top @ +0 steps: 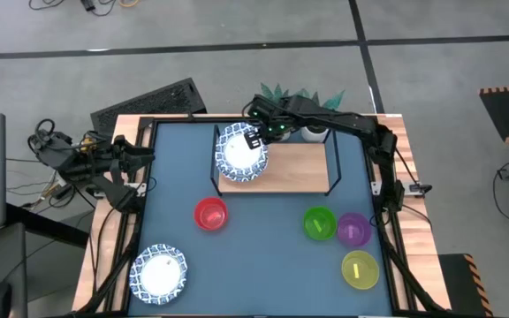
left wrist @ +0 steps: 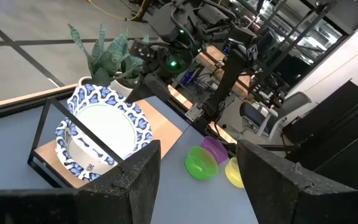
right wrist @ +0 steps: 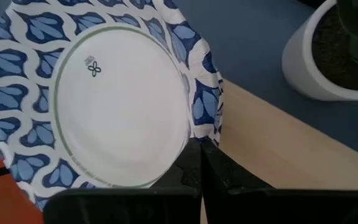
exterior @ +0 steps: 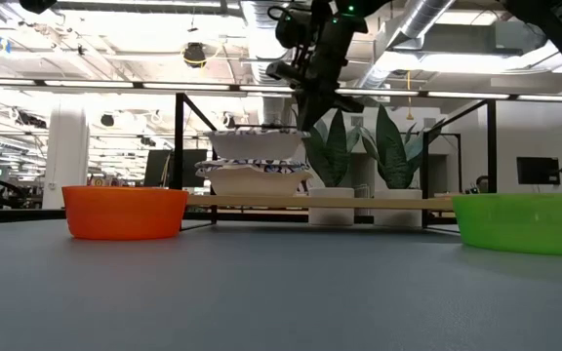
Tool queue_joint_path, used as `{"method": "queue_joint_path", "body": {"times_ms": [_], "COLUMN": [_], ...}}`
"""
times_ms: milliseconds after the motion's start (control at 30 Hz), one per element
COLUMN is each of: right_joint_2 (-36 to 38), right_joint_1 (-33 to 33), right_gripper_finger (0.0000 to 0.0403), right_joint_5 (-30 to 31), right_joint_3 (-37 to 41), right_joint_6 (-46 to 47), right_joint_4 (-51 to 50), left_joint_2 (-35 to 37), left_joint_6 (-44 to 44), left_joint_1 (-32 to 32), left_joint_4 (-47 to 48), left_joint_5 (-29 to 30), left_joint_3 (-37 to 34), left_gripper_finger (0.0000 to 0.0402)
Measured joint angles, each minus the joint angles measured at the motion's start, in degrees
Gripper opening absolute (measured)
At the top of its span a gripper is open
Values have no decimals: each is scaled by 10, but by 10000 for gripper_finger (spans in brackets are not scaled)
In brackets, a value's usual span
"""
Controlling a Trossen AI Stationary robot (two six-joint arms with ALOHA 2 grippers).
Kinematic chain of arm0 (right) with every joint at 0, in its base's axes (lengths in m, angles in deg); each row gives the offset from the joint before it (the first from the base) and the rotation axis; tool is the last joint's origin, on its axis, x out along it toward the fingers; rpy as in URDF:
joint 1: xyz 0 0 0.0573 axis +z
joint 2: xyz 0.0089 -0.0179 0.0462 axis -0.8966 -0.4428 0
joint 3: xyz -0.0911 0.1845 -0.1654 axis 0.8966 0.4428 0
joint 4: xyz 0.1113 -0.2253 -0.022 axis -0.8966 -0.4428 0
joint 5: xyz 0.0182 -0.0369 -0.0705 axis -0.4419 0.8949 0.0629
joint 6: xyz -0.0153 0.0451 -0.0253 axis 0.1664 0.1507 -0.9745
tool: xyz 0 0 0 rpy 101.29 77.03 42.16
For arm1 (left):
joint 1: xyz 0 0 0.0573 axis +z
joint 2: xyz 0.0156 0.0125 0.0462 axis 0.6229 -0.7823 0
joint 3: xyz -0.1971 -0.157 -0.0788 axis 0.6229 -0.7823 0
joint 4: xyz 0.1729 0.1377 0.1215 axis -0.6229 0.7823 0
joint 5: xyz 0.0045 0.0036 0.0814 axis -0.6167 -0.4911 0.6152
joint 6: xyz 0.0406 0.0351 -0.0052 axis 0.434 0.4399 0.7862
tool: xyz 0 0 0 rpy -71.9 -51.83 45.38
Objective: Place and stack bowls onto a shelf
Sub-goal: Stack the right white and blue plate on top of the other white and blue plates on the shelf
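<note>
On the wooden shelf (top: pixel 294 166), toward its left end, stands a stack of white bowls with blue patterned rims (top: pixel 241 152), also visible in the low view (exterior: pixel 257 178). My right gripper (top: pixel 266 132) reaches in from the table's right and is shut on the top bowl (exterior: pixel 257 144). Another blue-rimmed bowl (top: pixel 158 272) rests on the table near its left front corner. The red bowl (top: pixel 210 214), green bowl (top: pixel 319 223), purple bowl (top: pixel 353 230) and yellow bowl (top: pixel 359 269) sit on the tabletop. My left gripper (left wrist: pixel 197 186) waits open at the table's left edge. My right gripper pinches the top bowl's patterned rim (right wrist: pixel 207 121) between its two shut fingers (right wrist: pixel 194 165), on the side of the bowl toward the table's right. The fingers come from above, pointing down. The bowl sits level over the stack (exterior: pixel 257 178); whether it rests on it I cannot tell.
Two white plant pots (top: pixel 315 134) stand behind the shelf's far edge, close to my right gripper. The shelf's black wire frame (top: pixel 333 163) rises at its ends. The right half of the shelf board is bare wood. Open tabletop lies between the red and green bowls.
</note>
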Motion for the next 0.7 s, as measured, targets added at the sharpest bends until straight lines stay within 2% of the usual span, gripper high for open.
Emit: {"method": "queue_joint_path", "body": {"times_ms": [700], "right_joint_2": [0], "right_joint_1": [7], "right_gripper_finger": [17], "right_joint_5": [12], "right_joint_3": [0], "right_joint_6": [0], "right_joint_4": [-2], "left_joint_2": [0], "left_joint_6": [0], "left_joint_1": [0], "left_joint_4": [0], "left_joint_5": [0], "left_joint_3": [0], "left_gripper_finger": [197]}}
